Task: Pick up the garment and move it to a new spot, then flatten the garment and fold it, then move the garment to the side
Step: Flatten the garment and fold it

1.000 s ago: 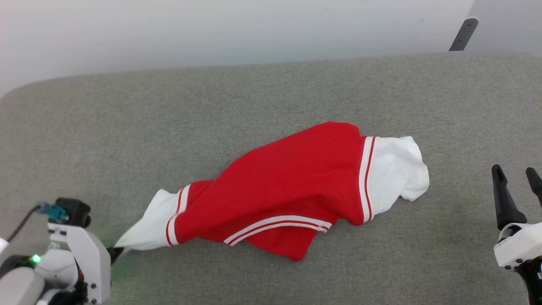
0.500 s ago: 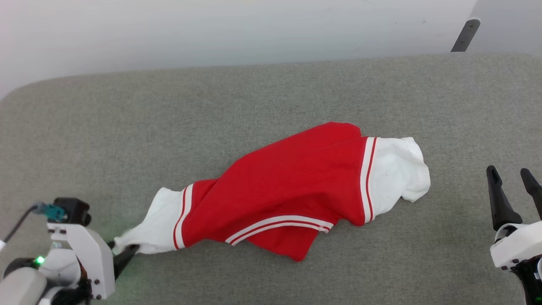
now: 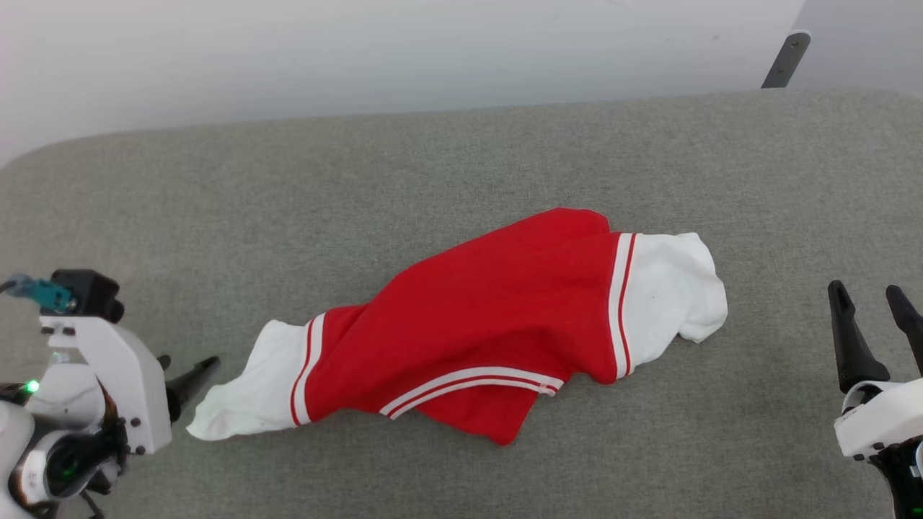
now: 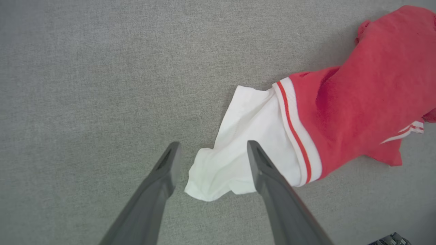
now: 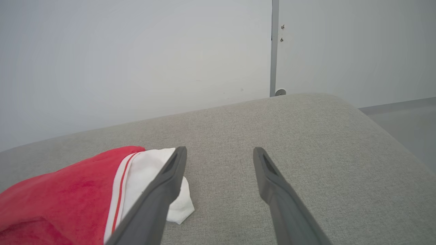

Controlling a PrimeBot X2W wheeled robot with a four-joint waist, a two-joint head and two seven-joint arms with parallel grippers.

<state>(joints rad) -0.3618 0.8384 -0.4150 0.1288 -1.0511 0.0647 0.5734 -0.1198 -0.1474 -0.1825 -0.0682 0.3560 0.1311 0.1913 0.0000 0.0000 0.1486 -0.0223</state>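
Garment (image 3: 490,331) is a soft, floppy heap on the grey pad (image 3: 433,180), so I'd pinch its white sleeve end (image 4: 235,149) just by the wide-open, empty left end effector (image 4: 213,144), while the right end effector (image 3: 865,288) gapes too, well off the other sleeve.

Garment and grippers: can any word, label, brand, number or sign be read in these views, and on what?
None: no readable text in any view.
Garment: plain red fabric, white sleeve ends and white stripe trim; no print or tag showing.
Left gripper and right gripper: plain dark fingers, no markings.
Grey cushion and wall: unmarked.
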